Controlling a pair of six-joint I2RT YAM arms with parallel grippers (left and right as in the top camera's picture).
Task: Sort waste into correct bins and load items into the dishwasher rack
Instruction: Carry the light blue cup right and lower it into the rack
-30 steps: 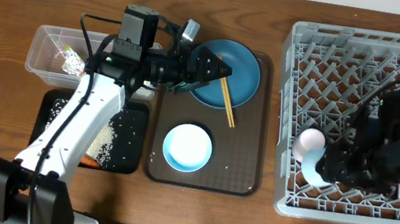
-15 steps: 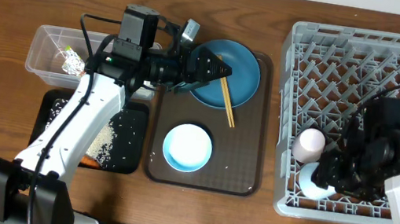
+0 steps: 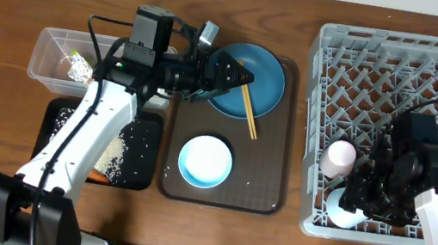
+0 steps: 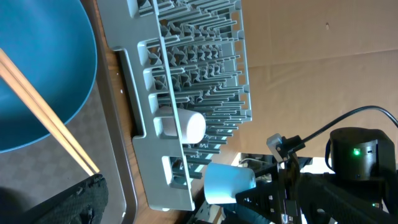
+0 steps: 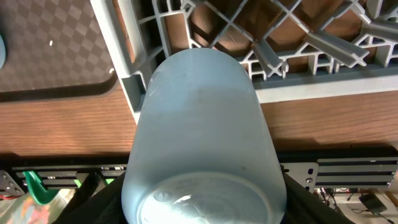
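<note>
From overhead, I have the left gripper (image 3: 243, 76) hanging over the left part of the blue plate (image 3: 266, 84), jaws spread wide with nothing between them. Two chopsticks (image 3: 248, 112) lie across the plate's near rim, on the brown tray (image 3: 272, 202). The pale blue bowl (image 3: 205, 160) sits nearer on that tray. Far left, the clear tub (image 3: 45, 49) holds the snack wrapper (image 3: 80, 70). Just nearer, the black tray (image 3: 55, 120) holds loose rice (image 3: 116, 156) and a bit of orange carrot (image 3: 99, 176). On the right, the right gripper (image 3: 351, 207) is clamped on the blue cup (image 3: 343, 214) at the near-left corner of the dishwasher rack (image 3: 403, 54). The pink cup (image 3: 338, 158) lies in the rack just beyond it.

Through the left wrist camera I see the plate's edge and the chopsticks on the left, and the rack across the middle. The pink cup lies on its side there, and the blue cup is at the rack's corner, on the right arm.

The right wrist camera is almost filled by the blue cup, gripped between the dark fingers (image 5: 104, 202). The rack's corner is beyond the cup, with bare table (image 5: 323, 121) beside it. I cannot tell whether the cup touches the rack.
</note>
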